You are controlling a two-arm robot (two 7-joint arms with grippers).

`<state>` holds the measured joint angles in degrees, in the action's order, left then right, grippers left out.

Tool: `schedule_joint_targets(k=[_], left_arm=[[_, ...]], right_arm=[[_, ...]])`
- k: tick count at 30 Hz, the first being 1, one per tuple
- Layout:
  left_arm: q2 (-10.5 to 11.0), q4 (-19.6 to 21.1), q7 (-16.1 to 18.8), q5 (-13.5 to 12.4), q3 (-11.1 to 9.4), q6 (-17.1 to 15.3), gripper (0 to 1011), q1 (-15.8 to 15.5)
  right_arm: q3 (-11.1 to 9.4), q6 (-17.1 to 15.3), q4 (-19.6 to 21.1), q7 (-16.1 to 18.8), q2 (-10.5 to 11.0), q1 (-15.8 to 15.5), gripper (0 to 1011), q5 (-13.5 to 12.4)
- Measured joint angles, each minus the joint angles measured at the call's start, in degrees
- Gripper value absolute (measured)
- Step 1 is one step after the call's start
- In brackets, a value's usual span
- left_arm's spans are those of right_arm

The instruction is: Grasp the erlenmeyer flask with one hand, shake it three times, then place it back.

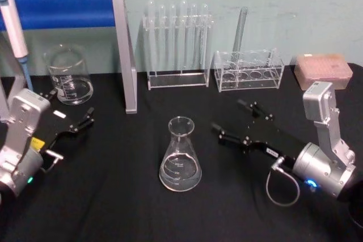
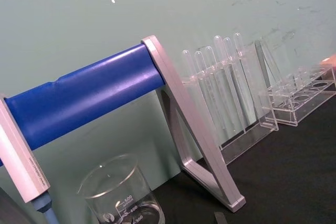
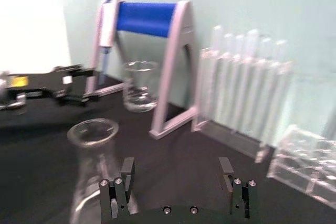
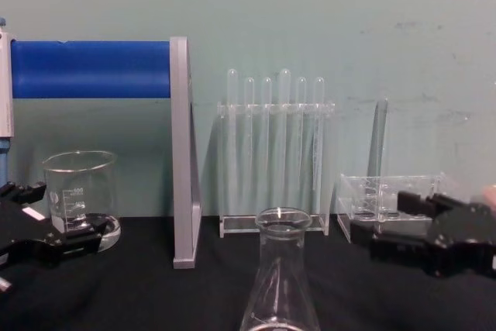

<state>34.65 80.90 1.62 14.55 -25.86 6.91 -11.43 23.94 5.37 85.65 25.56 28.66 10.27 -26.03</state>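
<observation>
**Flask upright on table, both grippers open and clear of it**

The erlenmeyer flask (image 1: pixel 180 157) stands upright on the black table (image 1: pixel 113 208), base flat, rim up. It serves as the reference for all positions below.

Right gripper (image 1: pixel 235 119): located to the robot's right of the flask, near it but not touching. Its two black fingers (image 1: pixel 227 136) are spread apart and point toward the flask. Nothing is between them. In the right wrist view the flask (image 3: pixel 92 171) sits just beside one finger, outside the gap.

Left gripper (image 1: pixel 72 111): located to the robot's left of the flask, well apart from it. Its fingers are apart and hold nothing.

Behind the flask and to the left stands a glass beaker (image 1: pixel 68 75), just beyond the left gripper. A stand with a blue bar (image 1: pixel 65 8) rises between beaker and flask. Directly behind the flask is a clear rack of test tubes (image 1: pixel 177 43). Behind and to the right is a lower clear rack (image 1: pixel 248 71) holding one tube.
</observation>
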Motion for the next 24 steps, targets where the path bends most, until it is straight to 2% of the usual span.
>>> schedule_joint_targets(k=[4, 5, 6, 15, 24], left_arm=[[0.0, 0.0, 0.0, 0.0, 0.0, 0.0, 1001, 0.0], [0.0, 0.0, 0.0, 0.0, 0.0, 0.0, 1001, 0.0], [0.0, 0.0, 0.0, 0.0, 0.0, 0.0, 1001, 0.0], [0.0, 0.0, 0.0, 0.0, 0.0, 0.0, 1001, 0.0], [0.0, 0.0, 0.0, 0.0, 0.0, 0.0, 1001, 0.0]], right_arm=[[-0.7, 1.1, 0.1, -4.3, -2.0, -0.2, 1000, 3.0], [-0.7, 1.1, 0.1, -4.3, -2.0, -0.2, 1000, 3.0], [-1.0, 1.6, -0.2, -6.3, -3.2, -0.2, 1000, 4.5], [-1.9, 2.5, -2.1, -11.7, -7.0, 0.9, 1000, 9.1], [-3.2, -0.8, -5.3, -18.0, -10.6, 2.1, 1000, 13.2]])
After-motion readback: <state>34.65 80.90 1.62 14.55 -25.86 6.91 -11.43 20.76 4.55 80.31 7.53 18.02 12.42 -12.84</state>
